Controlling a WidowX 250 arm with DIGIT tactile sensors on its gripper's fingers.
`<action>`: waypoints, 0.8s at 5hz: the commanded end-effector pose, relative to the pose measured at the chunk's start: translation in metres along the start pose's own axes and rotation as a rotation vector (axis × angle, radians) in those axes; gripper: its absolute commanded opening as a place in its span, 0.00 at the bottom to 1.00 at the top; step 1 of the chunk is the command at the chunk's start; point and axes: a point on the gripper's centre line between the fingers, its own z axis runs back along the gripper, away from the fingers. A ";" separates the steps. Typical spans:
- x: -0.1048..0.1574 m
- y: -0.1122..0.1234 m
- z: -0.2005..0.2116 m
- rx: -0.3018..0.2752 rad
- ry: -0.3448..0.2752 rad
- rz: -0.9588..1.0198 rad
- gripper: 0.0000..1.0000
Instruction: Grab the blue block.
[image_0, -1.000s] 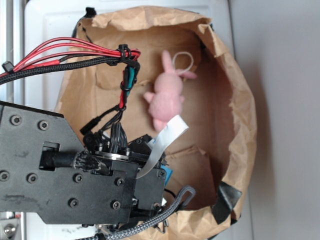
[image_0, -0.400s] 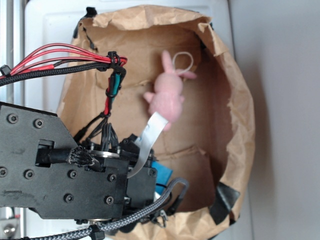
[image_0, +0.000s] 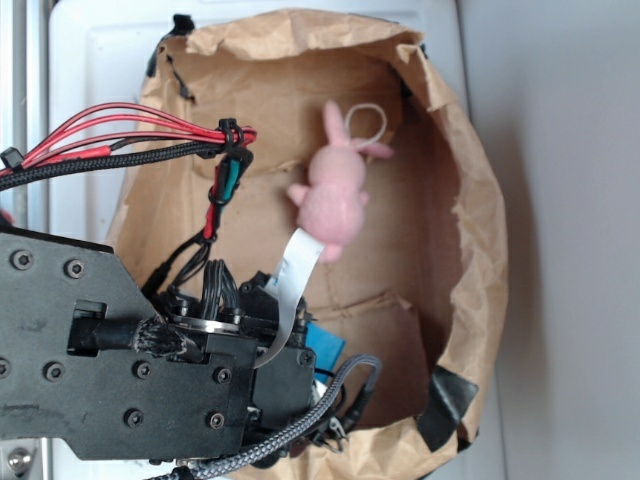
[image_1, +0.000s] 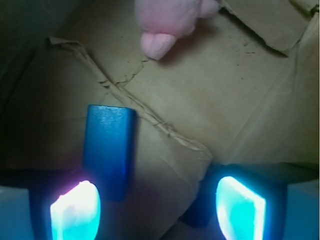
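From where I stood, the black arm (image_0: 130, 360) filled the lower left of the exterior view, reaching down into a crumpled brown paper bag (image_0: 480, 250) that lay opened out on a white surface (image_0: 100, 60). Red wires and a braided black cable (image_0: 110, 150) ran in from the left edge and bent down toward the wrist, and a flat grey ribbon cable (image_0: 290, 275) curled up out of the arm's housing. A pink plush bunny (image_0: 335, 190) lay on the paper near the middle of the bag, its ears pointing toward the far rim. Just beside the arm's lower right corner, a small patch of the blue block (image_0: 327, 346) showed, most of it hidden under the arm. The wrist view made things plainer: the blue block (image_1: 109, 147) lay flat on the creased paper floor, its long side running away from the camera, with its near end just beside the left of the two glowing fingers (image_1: 75, 210). The gripper (image_1: 157, 207) stood spread wide, holding nothing, and the block sat toward the left side of the gap rather than centred in it. Whether that left finger touched the block I could not tell. The bunny's foot (image_1: 157, 42) showed at the top of that view, well apart from the block.
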 end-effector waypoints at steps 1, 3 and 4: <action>-0.001 -0.003 0.013 -0.055 -0.020 -0.015 1.00; -0.006 -0.012 0.009 -0.013 -0.036 -0.063 1.00; -0.006 -0.012 0.009 -0.013 -0.036 -0.063 1.00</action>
